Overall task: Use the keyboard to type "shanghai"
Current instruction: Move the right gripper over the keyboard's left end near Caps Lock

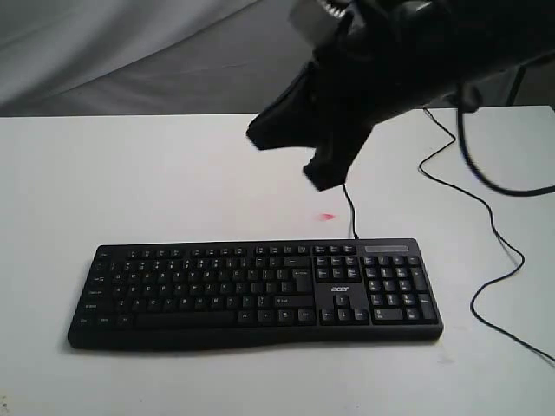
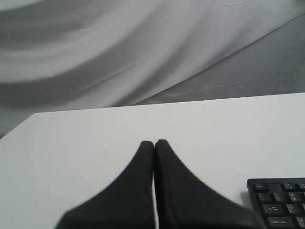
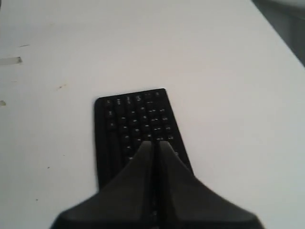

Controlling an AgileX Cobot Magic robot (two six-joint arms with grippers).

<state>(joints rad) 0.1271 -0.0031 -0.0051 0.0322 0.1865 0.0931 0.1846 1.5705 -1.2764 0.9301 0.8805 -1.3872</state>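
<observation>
The wide black plastic keyboard (image 1: 251,295) with white key legends is seen lying flat on the white table (image 1: 130,173), low in the centre of the exterior frame, number pad towards the right. A thin black cable (image 1: 351,212) is seen running up from its back edge, and a small red mark (image 1: 327,217) is picked out on the table just behind it. A blurred black arm (image 1: 364,78) is caught in the upper centre, reaching in from the upper right, held clear above the table. In the left wrist view, the left gripper (image 2: 153,143) is shown pressed fully closed, nothing held, with only the keyboard's Caps Lock corner (image 2: 279,202) beside it. The right gripper (image 3: 153,143) is likewise shown closed and empty, its tips poised over one end of the keyboard (image 3: 136,124).
</observation>
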